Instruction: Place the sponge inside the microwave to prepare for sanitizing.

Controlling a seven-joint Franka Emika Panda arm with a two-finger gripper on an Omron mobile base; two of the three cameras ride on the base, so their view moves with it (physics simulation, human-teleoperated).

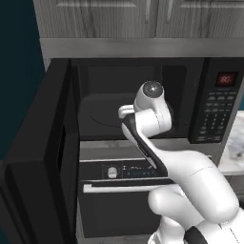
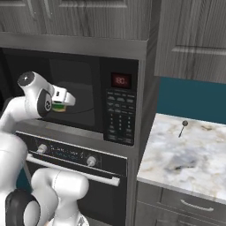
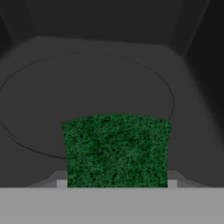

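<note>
Left base view: you have the microwave [image 1: 143, 100] door [image 1: 45, 157] swung fully open at the left. The arm [image 1: 190, 186] reaches up from the lower right into the dark cavity, above the oven [image 1: 124, 190] with its silver bar handle.

Right base view: the tool [image 2: 62, 106] sits at the cavity mouth, with a green-and-yellow sliver of the sponge [image 2: 58, 107] showing at its tip. Keypad [image 2: 118, 117] and red display [image 2: 120, 80] are to its right, then the marble counter [image 2: 185, 154].

Hand view: the tool is pinching the green sponge [image 3: 116, 151], which hangs over the near edge of the round turntable [image 3: 87, 92]. You cannot tell whether it touches the plate.
</note>
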